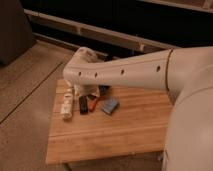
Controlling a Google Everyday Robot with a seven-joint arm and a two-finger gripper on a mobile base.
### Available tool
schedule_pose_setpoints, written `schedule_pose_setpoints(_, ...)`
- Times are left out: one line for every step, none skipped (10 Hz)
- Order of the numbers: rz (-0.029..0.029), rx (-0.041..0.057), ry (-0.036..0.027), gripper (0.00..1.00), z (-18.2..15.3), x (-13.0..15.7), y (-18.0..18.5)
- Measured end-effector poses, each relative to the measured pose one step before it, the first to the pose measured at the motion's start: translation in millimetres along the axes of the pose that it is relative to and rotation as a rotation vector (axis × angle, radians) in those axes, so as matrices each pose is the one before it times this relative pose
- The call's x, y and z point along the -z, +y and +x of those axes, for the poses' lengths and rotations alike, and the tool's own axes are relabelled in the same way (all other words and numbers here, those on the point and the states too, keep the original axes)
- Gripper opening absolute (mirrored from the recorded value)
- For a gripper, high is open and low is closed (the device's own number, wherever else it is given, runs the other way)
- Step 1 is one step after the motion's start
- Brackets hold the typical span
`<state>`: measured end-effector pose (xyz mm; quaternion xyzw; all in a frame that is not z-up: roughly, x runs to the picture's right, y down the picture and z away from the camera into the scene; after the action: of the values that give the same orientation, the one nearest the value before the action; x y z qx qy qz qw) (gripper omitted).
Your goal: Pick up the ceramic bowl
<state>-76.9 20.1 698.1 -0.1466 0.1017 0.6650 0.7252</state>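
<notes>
Worktop (125, 135): a pale wooden slab on a speckled floor, with dark shelving behind it; the near half is bare wood, and the small things are gathered at its far left.
Arm (125, 70): a thick white limb reaching from the right across the far edge, bending downward over the cluster.
Tool (81, 93): hangs from the arm's end, well above the items at the far left; how wide it stands cannot be told.
Ceramic bowl (103, 90): largely hidden; a dark patch showing just under the arm, behind the blue block (110, 105), is probably part of it, resting on the wood.
Neighbours: a white bottle (66, 107) lying at the left, a dark flat item (83, 104) and an orange item (93, 102) between it and the blue block.
Done so far: by my reading, the reach across is made but the tool is still well above the bowl.
Left to do: nothing shows the bowl raised, so closing on its rim and lifting appear outstanding.
Doubt: contact with the bowl cannot be confirmed.
</notes>
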Motion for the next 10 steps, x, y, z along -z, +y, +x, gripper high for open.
schedule_pose_setpoints(0.00035, -0.00063, -0.00580, 0.65, -0.46, 0.84, -1.48)
schedule_pose_setpoints(-0.00203, 0.00360, -0.00004, 0.65, 0.10, 0.19, 2.54)
schedule_pose_setpoints(-0.00074, 0.00042, -0.00022, 0.65, 0.04, 0.15, 0.42)
schedule_pose_setpoints(0.00163, -0.00099, 0.00005, 0.65, -0.02, -0.23, -0.70)
schedule_pose_setpoints(0.00233, -0.00346, 0.00050, 0.65, -1.25, -1.29, -1.34)
schedule_pose_setpoints(0.00151, -0.00348, -0.00401, 0.65, -4.54, -1.44, -0.75)
schedule_pose_setpoints(0.00008, -0.00821, -0.00972, 0.65, -6.71, -0.89, -3.50)
schedule_pose_setpoints(-0.01242, -0.00851, -0.02577, 0.65, -13.40, -3.24, -7.26)
schedule_pose_setpoints(-0.01926, 0.00248, -0.02343, 0.65, -9.91, -3.33, -3.40)
schedule_pose_setpoints(-0.01426, 0.00190, -0.02066, 0.65, -8.68, -3.22, -5.91)
